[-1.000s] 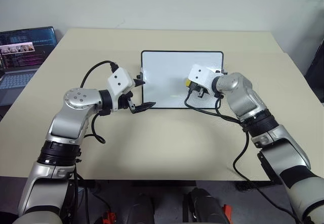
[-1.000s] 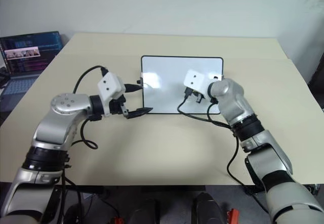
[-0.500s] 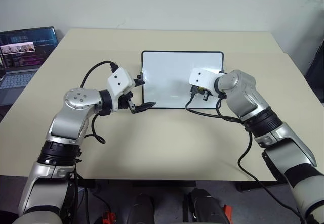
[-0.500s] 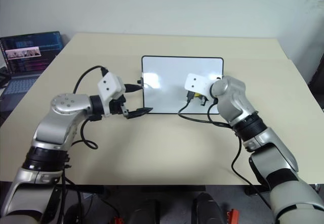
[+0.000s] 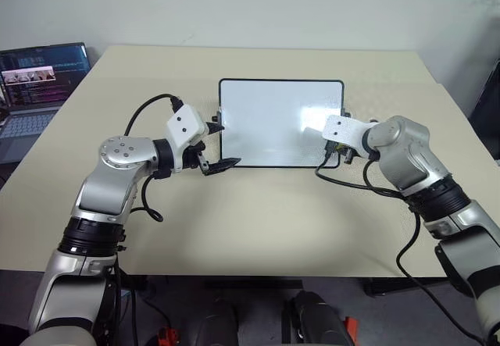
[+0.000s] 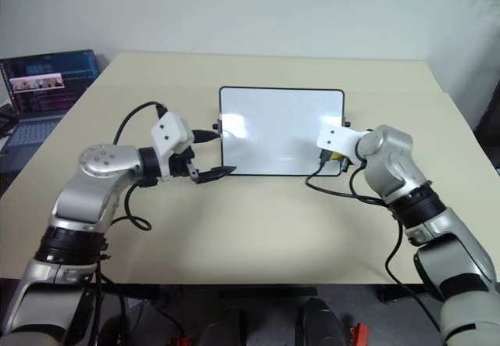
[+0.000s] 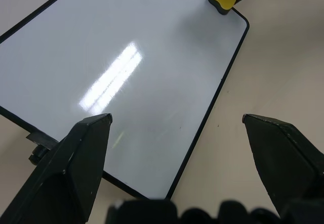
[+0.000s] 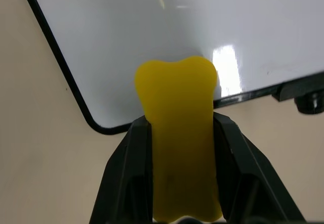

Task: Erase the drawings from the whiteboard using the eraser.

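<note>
I see the right gripper (image 8: 177, 183) with jaws clenched on the eraser (image 8: 177, 133), at the whiteboard (image 5: 273, 119) near right corner on the bench (image 5: 258, 221). Left gripper (image 5: 215, 147) jaws spread wide, straddling the board's near left corner.

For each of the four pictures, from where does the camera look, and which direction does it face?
Left eye and right eye views: on the head, facing forward and down at the table with the whiteboard; both arms show.
Left wrist view: on the left wrist, facing the whiteboard between the open left gripper.
Right wrist view: on the right wrist, facing a board corner; the right gripper is shut on the eraser.
Shared: the left wrist view also shows the eraser, at the far board corner.
</note>
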Motion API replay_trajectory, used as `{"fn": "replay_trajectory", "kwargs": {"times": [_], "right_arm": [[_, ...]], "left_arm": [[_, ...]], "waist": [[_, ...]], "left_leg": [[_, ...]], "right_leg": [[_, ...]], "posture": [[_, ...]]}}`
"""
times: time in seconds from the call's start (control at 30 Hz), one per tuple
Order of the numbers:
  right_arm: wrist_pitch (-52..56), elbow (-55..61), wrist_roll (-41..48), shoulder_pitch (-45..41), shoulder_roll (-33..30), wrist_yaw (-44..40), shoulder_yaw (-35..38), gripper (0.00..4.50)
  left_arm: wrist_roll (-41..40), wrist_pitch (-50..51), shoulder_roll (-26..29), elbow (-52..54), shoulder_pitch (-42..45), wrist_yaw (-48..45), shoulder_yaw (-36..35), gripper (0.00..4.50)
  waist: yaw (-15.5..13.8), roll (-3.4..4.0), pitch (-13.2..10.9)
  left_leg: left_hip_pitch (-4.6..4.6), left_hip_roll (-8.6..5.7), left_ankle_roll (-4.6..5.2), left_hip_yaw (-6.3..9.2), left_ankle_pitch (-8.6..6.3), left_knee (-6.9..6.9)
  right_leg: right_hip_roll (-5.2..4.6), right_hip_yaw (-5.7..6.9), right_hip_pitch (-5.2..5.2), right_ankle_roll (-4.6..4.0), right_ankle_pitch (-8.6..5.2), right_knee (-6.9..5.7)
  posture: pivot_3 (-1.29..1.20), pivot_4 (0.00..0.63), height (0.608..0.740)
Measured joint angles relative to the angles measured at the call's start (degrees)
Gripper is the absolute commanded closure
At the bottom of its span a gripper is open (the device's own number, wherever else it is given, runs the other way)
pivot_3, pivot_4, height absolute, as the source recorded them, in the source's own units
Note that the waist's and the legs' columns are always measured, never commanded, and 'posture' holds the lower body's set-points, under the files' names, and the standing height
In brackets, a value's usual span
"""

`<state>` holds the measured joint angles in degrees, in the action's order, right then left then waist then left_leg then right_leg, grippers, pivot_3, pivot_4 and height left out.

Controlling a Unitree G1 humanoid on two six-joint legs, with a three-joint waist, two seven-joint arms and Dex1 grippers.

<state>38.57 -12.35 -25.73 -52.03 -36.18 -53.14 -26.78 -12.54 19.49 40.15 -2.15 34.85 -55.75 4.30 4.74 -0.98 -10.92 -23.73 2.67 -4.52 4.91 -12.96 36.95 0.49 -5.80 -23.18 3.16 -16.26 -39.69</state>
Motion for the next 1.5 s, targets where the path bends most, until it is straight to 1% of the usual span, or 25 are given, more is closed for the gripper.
{"fn": "replay_trajectory", "kwargs": {"times": [0.03,0.1,0.17,0.23,0.3,0.37,0.43,0.53,0.67,0.77,0.9,1.03,1.07,1.27,1.5], "right_arm": [[0.0,0.5,0.9,0.4,0.1,-0.1,1.1,3.33],[0.9,3.6,6.2,1.7,1.5,-1.2,6.1,3.33],[3.6,9.0,12.0,1.9,3.1,-2.6,11.9,3.33],[8.1,14.0,17.2,1.2,2.9,-3.0,18.5,3.33],[11.9,14.7,19.8,0.4,0.2,-1.6,24.9,3.33],[13.4,12.6,19.6,1.5,-4.2,1.5,28.0,3.33],[13.9,10.4,19.2,4.8,-7.3,3.6,29.2,3.33],[15.2,7.6,20.0,10.8,-8.3,6.0,30.2,3.33],[16.4,3.9,21.8,14.8,-7.5,10.4,33.3,3.33],[17.5,0.7,23.1,16.3,-5.8,14.0,36.0,3.33],[19.5,-1.8,25.2,16.4,-4.4,18.3,39.4,3.33],[19.3,-4.3,26.9,16.4,-4.4,20.5,40.3,3.33],[19.2,-4.8,27.2,16.4,-4.4,20.8,40.3,2.98],[16.8,-8.6,28.6,16.4,-4.3,22.1,39.9,2.98],[16.5,-8.9,30.0,16.3,-4.3,22.4,39.0,2.98]], "left_arm": [[0.0,0.0,0.0,0.0,0.0,0.0,0.0,0.00],[-0.3,0.1,0.0,0.0,0.1,-0.1,0.0,0.00],[-1.4,0.5,-0.3,0.1,0.7,-0.4,-0.1,0.00],[-4.0,2.2,-0.6,1.6,1.1,-1.6,-0.5,0.00],[-6.9,4.1,-1.4,4.0,1.4,-3.0,-1.0,0.00],[-7.8,4.1,-3.3,4.6,2.2,-3.3,-1.0,0.00],[-7.5,3.8,-5.2,4.3,2.4,-3.0,0.0,0.00],[-5.9,2.2,-11.4,2.3,3.8,-2.3,3.9,0.00],[-0.7,-3.2,-17.7,-2.5,6.4,-2.3,11.1,0.00],[0.9,-5.2,-21.3,-5.5,7.1,-2.3,13.7,0.00],[3.1,-8.0,-25.3,-8.9,8.5,-2.0,15.7,0.00],[3.5,-8.5,-26.3,-9.0,8.5,-2.2,15.8,0.00],[3.5,-8.5,-26.4,-9.0,8.4,-2.2,15.8,0.00],[3.5,-8.1,-26.0,-8.6,7.9,-2.3,15.8,0.00],[3.5,-7.1,-24.7,-6.8,7.0,-2.2,15.5,0.00]], "waist": [[0.0,0.00,0.0],[0.1,0.02,0.0],[0.2,0.06,0.0],[0.0,0.06,0.0],[-0.7,0.05,0.0],[-1.8,0.01,0.0],[-2.2,-0.01,0.0],[-2.5,0.01,0.0],[-2.1,0.06,0.0],[-1.4,0.07,0.0],[-1.3,0.12,0.0],[-1.3,0.13,0.0],[-1.3,0.14,0.0],[-1.3,0.15,0.0],[-1.4,0.16,0.0]], "left_leg": [[0.00,0.00,0.00,0.00,0.00,0.00],[-0.04,0.00,0.00,0.00,0.00,-0.03],[-0.07,0.00,0.00,0.02,0.00,-0.07],[-0.12,0.01,0.00,0.09,0.00,-0.10],[-0.17,0.00,0.00,0.12,-0.01,-0.11],[-0.17,-0.04,0.00,0.09,-0.01,-0.12],[-0.16,-0.05,0.00,0.07,-0.02,-0.12],[-0.17,-0.07,0.00,-0.02,-0.01,-0.11],[-0.15,-0.07,0.01,-0.04,-0.01,-0.15],[-0.14,-0.07,0.01,-0.07,-0.01,-0.16],[-0.11,-0.07,0.01,-0.09,-0.01,-0.14],[-0.10,-0.07,0.01,-0.09,-0.01,-0.15],[-0.10,-0.07,0.01,-0.09,-0.01,-0.14],[-0.10,-0.08,0.01,-0.10,-0.01,-0.14],[-0.10,-0.08,0.01,-0.10,-0.01,-0.14]], "right_leg": [[0.00,0.00,-0.01,0.00,0.00,0.00],[0.00,-0.01,-0.04,0.00,0.00,-0.04],[0.00,0.01,-0.10,-0.01,0.00,-0.08],[0.00,0.10,-0.10,-0.05,-0.05,-0.02],[-0.02,0.16,-0.04,-0.05,-0.05,0.19],[-0.08,0.17,0.03,-0.05,-0.05,0.32],[-0.08,0.15,0.04,-0.04,-0.05,0.37],[-0.08,0.05,0.03,-0.03,-0.04,0.37],[-0.07,0.01,0.00,-0.03,-0.04,0.35],[-0.06,-0.04,-0.01,-0.03,-0.04,0.33],[-0.06,-0.07,0.00,-0.03,-0.04,0.29],[-0.05,-0.08,0.00,-0.03,-0.04,0.29],[-0.05,-0.09,0.00,-0.03,-0.04,0.29],[-0.05,-0.09,0.01,-0.02,-0.04,0.29],[-0.05,-0.09,0.01,-0.02,-0.04,0.29]], "posture": [[0.00,0.150,0.740],[0.00,0.150,0.740],[0.00,0.150,0.740],[0.00,0.150,0.740],[0.00,0.150,0.740],[0.00,0.150,0.740],[0.00,0.150,0.740],[0.00,0.150,0.740],[0.00,0.150,0.740],[0.00,0.150,0.740],[0.00,0.150,0.740],[0.00,0.150,0.740],[0.00,0.150,0.740],[0.00,0.150,0.740],[0.00,0.150,0.740]]}}
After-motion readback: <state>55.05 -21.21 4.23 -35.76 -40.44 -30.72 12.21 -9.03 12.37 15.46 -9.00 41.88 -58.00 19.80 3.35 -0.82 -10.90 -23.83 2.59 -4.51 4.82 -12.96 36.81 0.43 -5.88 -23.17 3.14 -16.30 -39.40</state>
